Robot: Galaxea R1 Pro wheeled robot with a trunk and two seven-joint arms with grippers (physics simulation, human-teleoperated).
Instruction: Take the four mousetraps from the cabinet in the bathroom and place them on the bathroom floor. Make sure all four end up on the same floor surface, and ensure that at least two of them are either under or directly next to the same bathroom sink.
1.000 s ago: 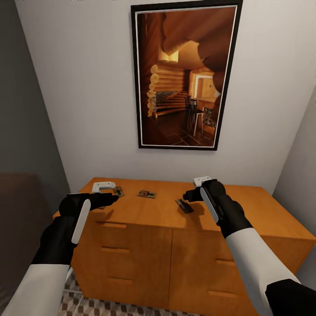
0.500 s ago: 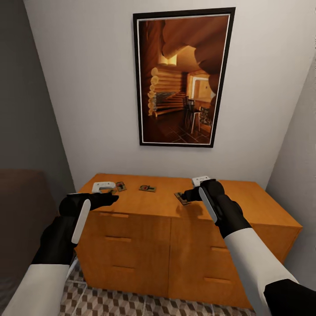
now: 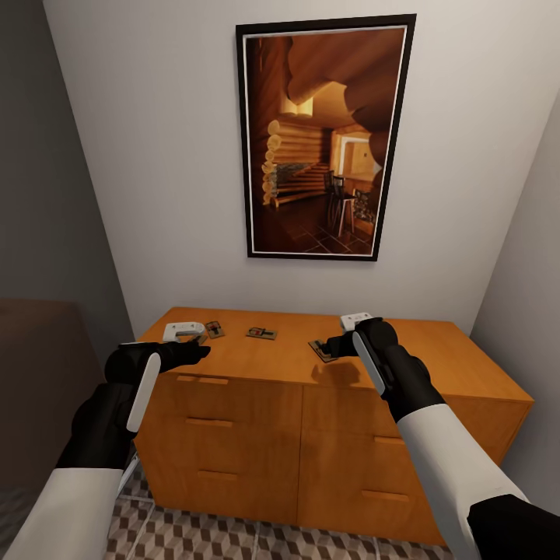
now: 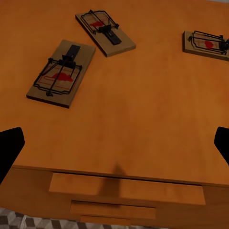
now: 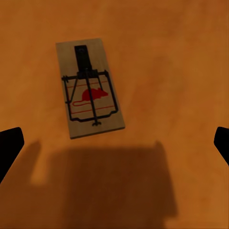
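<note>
The orange-brown cabinet (image 3: 233, 435) stands against the wall with the mousetraps lying on its top. In the head view, one mousetrap (image 3: 212, 330) lies by my left gripper (image 3: 190, 344), another mousetrap (image 3: 261, 334) sits mid-top, and a third mousetrap (image 3: 321, 350) rests just ahead of my right gripper (image 3: 336, 346). The left wrist view has two mousetraps (image 4: 61, 74) (image 4: 105, 32) close together and one mousetrap (image 4: 206, 43) apart. My left gripper (image 4: 114, 148) hovers open above the cabinet's front edge. My right gripper (image 5: 114, 143) is open above a single mousetrap (image 5: 89, 94).
A large framed picture (image 3: 325, 140) hangs on the wall above the cabinet. Patterned cube tiles of the bathroom floor (image 3: 233, 537) show below the drawer fronts. A dark wall (image 3: 39, 194) closes in at the left, a pale wall (image 3: 529, 295) at the right.
The camera has shifted over the last second, so the cabinet looks a little farther and more floor shows. Both grippers keep their open pose over the cabinet top.
</note>
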